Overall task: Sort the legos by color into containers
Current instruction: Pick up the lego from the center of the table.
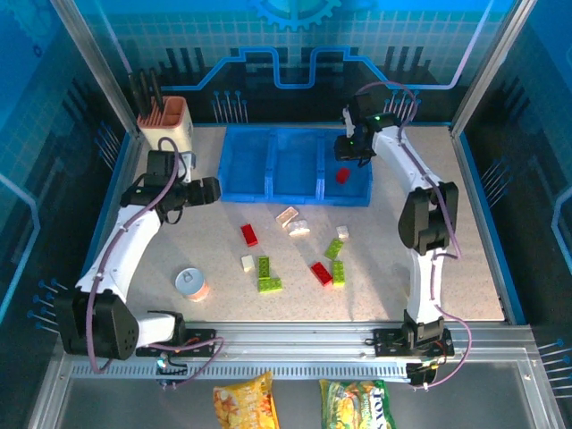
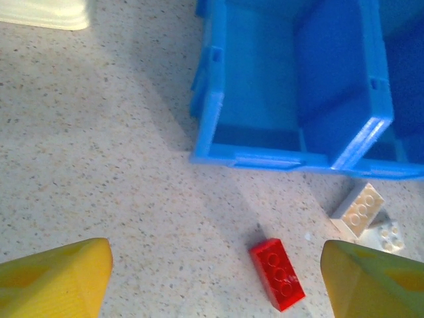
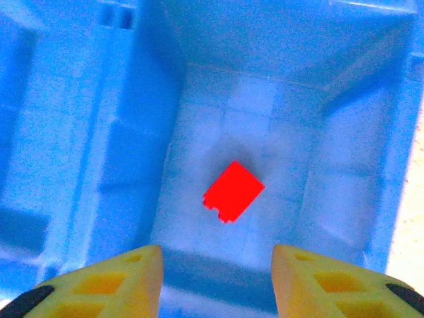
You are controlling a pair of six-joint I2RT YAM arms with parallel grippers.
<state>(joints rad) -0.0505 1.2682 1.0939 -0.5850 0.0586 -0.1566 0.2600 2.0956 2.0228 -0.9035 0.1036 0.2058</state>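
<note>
— So, where is the right gripper [image 1: 351,154]?

— Over the right-hand compartment of the shallow bright blue plastic tray [image 1: 295,198], at the far side of the speckled table [image 1: 402,241]. Its yellow fingers [image 3: 99,281] stand moderately apart and have hold of nothing.

— And the piece below it?

— A small red studded brick [image 3: 233,192] is inside that compartment, straight under the gap and clear of both fingers. It looks blurred from the wrist, so I cannot tell whether it rests flat on the floor.

— What about the left gripper [image 2: 215,265]?

— Jaws wide apart, nothing in them. It hangs over the table just to the left of the tray's left end. A second red brick [image 2: 277,273] lies on the table in front of the tray, nearer one finger than the other. A cream brick [image 2: 358,209] and a white brick [image 2: 387,235] lie touching each other, close to the tray's front wall.

— Where are the other pieces?

— Loose on the table in front of the tray. The lime green bricks [image 1: 264,266] sit in two pairs towards the near side, with a third red brick [image 1: 321,273] just beside the right pair. A small white brick [image 1: 248,263] lies next to the left pair.

— Anything else on the table?

— A small round can with an orange label [image 1: 191,284] stands near the left arm. A tall beige utensil holder with dark handles [image 1: 165,125] stands in the far left corner, beside the tray's left end.
</note>
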